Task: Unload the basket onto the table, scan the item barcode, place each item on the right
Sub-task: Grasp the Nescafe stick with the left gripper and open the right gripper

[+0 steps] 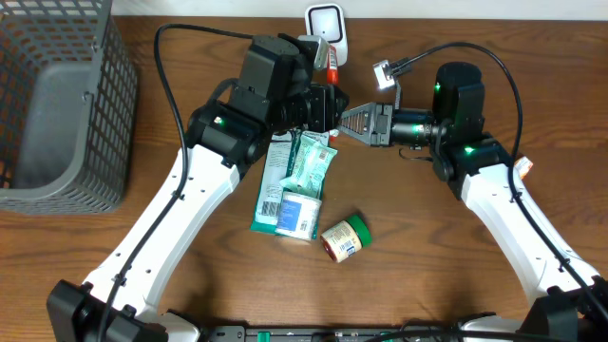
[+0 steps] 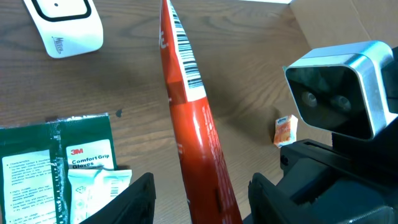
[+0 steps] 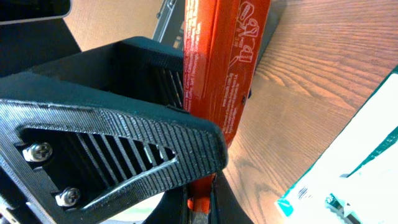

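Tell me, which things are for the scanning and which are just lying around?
For the job:
- tube, with its barcode
- scanner
- right gripper, holding the tube
- left gripper, open around it

Just lying about:
- glove packs
- jar
- basket
- orange packet

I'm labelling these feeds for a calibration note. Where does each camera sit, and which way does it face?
Overhead: above the table, facing straight down; both arms show.
Left wrist: on the left arm, facing along the tube toward the scanner; own fingers at bottom.
Right wrist: on the right arm, close against the tube; own finger fills the left.
Shared: tube in all three; scanner in overhead and left wrist.
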`<state>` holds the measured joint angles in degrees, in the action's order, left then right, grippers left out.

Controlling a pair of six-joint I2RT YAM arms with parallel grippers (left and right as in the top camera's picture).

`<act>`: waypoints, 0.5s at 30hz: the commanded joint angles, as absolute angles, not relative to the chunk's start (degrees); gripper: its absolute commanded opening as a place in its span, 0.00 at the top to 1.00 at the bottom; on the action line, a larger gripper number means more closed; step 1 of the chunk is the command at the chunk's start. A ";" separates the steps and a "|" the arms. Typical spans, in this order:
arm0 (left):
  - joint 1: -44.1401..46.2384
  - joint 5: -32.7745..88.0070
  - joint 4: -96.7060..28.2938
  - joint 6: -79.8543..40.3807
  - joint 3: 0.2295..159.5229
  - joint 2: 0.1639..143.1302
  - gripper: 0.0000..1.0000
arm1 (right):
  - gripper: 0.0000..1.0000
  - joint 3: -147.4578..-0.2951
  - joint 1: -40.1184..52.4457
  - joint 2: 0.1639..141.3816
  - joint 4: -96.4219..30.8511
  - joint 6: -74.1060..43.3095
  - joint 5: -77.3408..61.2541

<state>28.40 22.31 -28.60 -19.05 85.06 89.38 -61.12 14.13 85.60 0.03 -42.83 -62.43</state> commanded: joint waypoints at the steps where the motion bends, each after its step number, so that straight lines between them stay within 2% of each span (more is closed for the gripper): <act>1: 29.36 23.00 -29.02 -17.89 85.34 90.37 0.51 | 0.99 -62.02 14.46 84.42 0.71 -43.31 -59.79; 9: 29.61 23.55 -28.99 -17.89 85.34 90.37 0.58 | 0.99 -62.02 15.00 84.42 2.24 -44.34 -57.76; 15: 29.61 23.53 -28.99 -17.87 85.34 90.37 0.57 | 0.99 -62.02 15.51 84.42 5.48 -46.72 -57.93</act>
<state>28.60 21.82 -27.59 -19.09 85.25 89.38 -60.93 14.39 85.60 3.05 -44.82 -58.87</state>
